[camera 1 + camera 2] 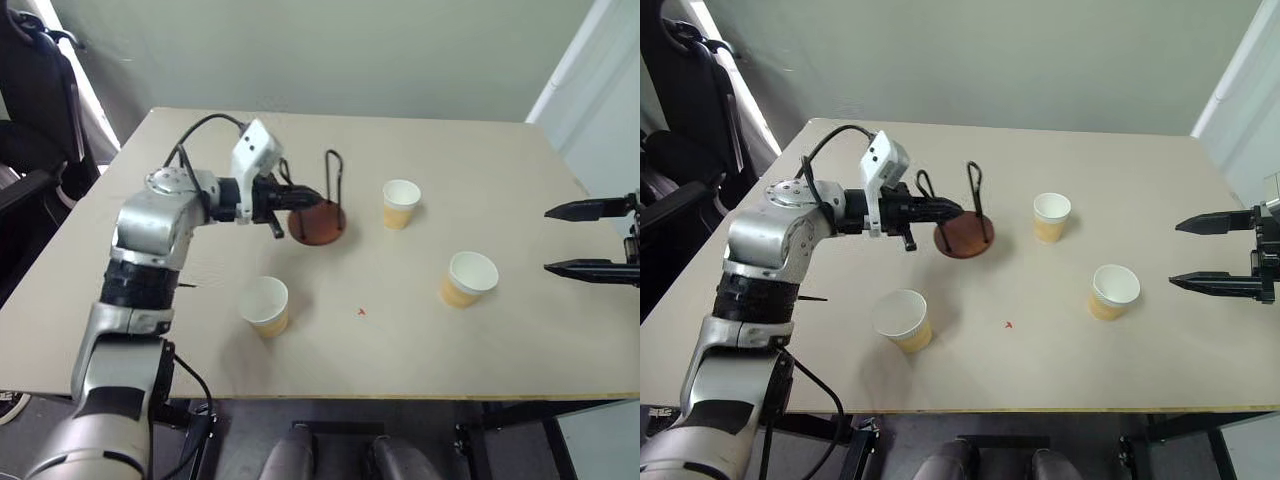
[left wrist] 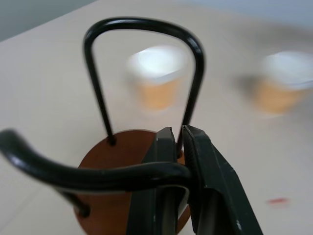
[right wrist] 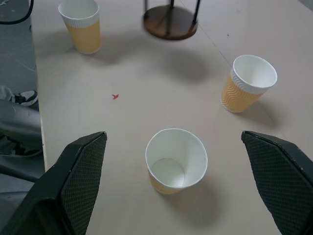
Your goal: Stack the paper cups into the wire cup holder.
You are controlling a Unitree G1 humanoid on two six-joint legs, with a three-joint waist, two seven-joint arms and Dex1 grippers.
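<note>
Left gripper point(image 1: 952, 210) pinching one thin black loop of the wire cup holder point(image 1: 964, 236), round brown wooden base below, right gripper point(image 1: 1185, 254) spread wide, three ribbed tapered paper cups point(image 1: 1114, 291) standing between them on the smooth table point(image 1: 1060, 370)

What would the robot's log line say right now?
left gripper: jaws shut on wire cup holder loop | right gripper: jaws open, nothing held | paper cups: three upright on table, none stacked

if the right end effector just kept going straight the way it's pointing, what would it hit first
Most likely the cup standing upright between its open fingers in the right wrist view, nearest of the three. Past it lie another cup and the holder. Depth is unclear, so the right end effector might pass above the rim.
</note>
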